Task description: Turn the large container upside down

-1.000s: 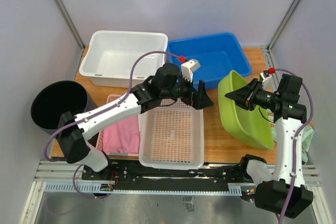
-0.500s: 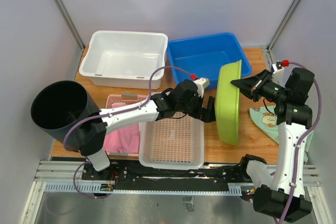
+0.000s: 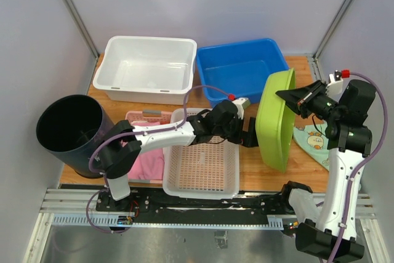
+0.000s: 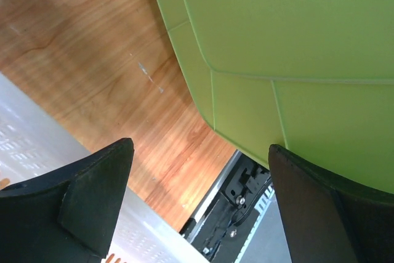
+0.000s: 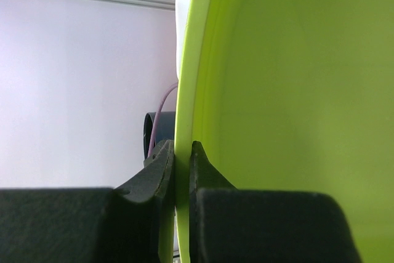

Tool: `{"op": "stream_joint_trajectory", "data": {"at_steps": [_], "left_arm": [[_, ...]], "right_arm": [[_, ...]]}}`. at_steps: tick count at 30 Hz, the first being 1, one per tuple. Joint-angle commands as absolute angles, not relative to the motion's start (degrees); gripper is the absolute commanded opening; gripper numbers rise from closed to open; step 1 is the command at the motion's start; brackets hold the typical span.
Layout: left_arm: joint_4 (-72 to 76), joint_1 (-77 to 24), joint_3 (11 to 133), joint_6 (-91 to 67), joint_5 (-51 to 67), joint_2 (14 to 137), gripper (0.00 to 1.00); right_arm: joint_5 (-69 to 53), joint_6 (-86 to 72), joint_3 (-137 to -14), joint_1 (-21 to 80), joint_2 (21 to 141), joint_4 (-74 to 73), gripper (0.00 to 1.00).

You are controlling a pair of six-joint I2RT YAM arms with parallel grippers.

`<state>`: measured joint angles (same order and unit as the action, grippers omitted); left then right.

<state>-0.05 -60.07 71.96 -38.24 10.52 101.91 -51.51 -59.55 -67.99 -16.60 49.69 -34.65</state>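
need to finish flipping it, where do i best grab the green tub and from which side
Grip the thin rim at the raised edge, coming from the right, the hollow side. The green tub stands on edge, and that lip alone fits between jaws; the right pincer is shut on it. The broad underside facing the open left pincer can only be pushed.

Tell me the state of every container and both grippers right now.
green tub: tipped up on edge, rim pinched.
right gripper: shut on green tub's rim.
left gripper: open, beside the tub's underside.
white tub: upright, empty.
blue tub: upright, empty.
white mesh basket: upright, empty.
pink basket: upright, holds pink cloth.
black bucket: upright.
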Motion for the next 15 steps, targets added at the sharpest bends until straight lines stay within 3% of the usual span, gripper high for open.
{"op": "stream_joint_trajectory", "data": {"at_steps": [1, 15], "left_arm": [[2.71, -60.81, 73.48, -40.36, 12.65, 104.77, 0.96], [-22.34, -60.95, 78.76, -39.49, -10.66, 106.89, 0.99]], "right_arm": [[-51.34, -59.12, -67.72, -17.45, 49.13, -34.15, 0.01], [-51.61, -59.37, -67.16, -17.43, 50.13, -33.36, 0.01]]}}
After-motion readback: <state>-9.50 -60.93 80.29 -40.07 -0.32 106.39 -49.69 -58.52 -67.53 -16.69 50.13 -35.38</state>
